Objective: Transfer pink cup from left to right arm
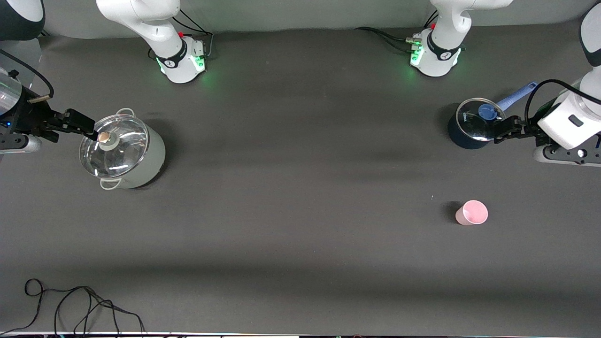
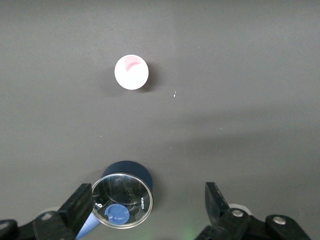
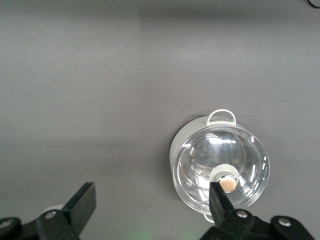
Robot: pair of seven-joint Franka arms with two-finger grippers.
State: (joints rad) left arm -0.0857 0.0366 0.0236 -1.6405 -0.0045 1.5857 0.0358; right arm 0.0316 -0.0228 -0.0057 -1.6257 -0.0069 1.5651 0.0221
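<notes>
- Locate the pink cup (image 1: pixel 472 212): it stands upright on the dark table (image 1: pixel 300 225), mouth up, toward the left arm's end and nearer to the front camera than the dark blue pot (image 1: pixel 469 127).
- Check the left gripper (image 1: pixel 503 130): it hangs over the edge of the blue pot's glass lid (image 1: pixel 475 120), fingers spread wide and holding nothing.
- Read the key relation from the left wrist view: the cup (image 2: pixel 131 72) lies well apart from the spread fingers (image 2: pixel 216 200), with bare table between it and the blue pot.
- Expect that you must carry the left gripper off the pot and toward the front camera before lowering it.
- Note the cup's long axis is vertical and its wall tapers, so a grasp from the side or across the rim looks workable. Judge which at approach.
- Check the right gripper (image 1: pixel 82 126): it waits over the rim of the pale lidded pot (image 1: pixel 123 152) at the right arm's end, fingers spread and empty.
- Use the left arm for the pick: it is clearly the closer of the two to the cup. The open middle of the table suits the handover.
</notes>
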